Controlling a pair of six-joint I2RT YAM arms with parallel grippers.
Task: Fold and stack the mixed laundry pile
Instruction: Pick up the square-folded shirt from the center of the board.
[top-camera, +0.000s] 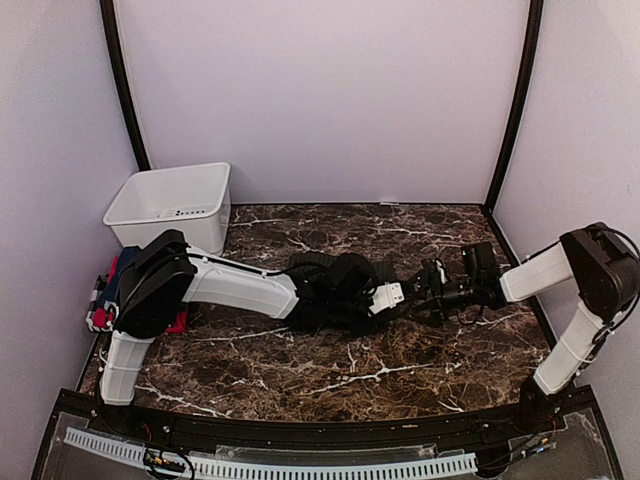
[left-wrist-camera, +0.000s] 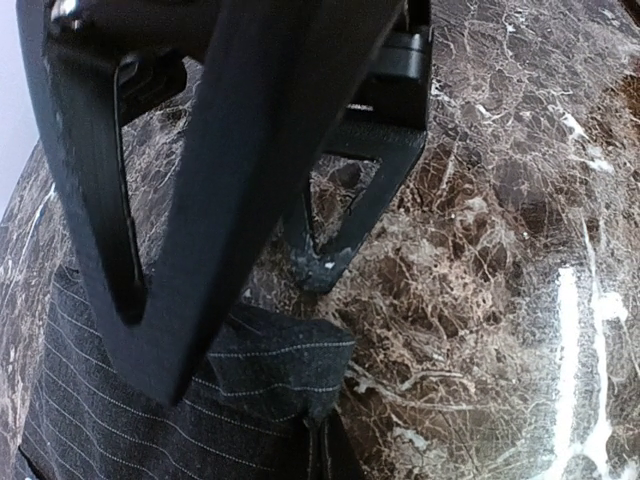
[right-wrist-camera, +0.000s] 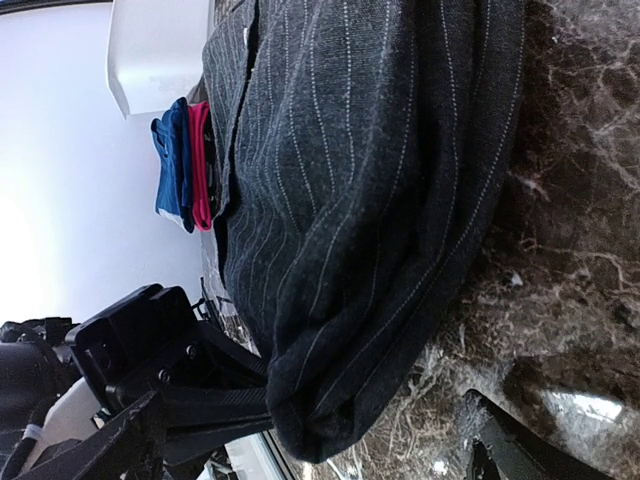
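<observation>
a: where is the pinstriped shirt (right-wrist-camera: 370, 180)?

b: it lies bunched in the middle of the dark marble surface (top-camera: 300, 370), between the left arm (top-camera: 240, 285) and the right arm (top-camera: 535, 272). in the top view it is hard to separate it from the black arm parts. the right wrist view shows it well: dark charcoal cloth with thin pale stripes, folded over on itself into a thick roll.

a: and the left end effector (left-wrist-camera: 150, 345), what is its state?

b: it is closed. its fingers meet at the tips, and the tips pinch the edge of the pinstriped shirt, close to a loose corner of the cloth. the right wrist view shows the same from the other side: the black fingers go into the low end of the roll.

a: and the right end effector (right-wrist-camera: 320, 440)?

b: it is wide open and it holds nothing. its two fingers stand far apart at the bottom of its own view, near the end of the roll. if they touch the cloth, i cannot tell.

a: the other garments?

b: the red t-shirt (right-wrist-camera: 200, 165) and the navy blue t-shirt (right-wrist-camera: 172, 165) lie together at the far left edge of the surface, touching each other, behind the shoulder of the left arm. the white bin (top-camera: 160, 218) stands at the back left, well apart from the pinstriped shirt.
</observation>
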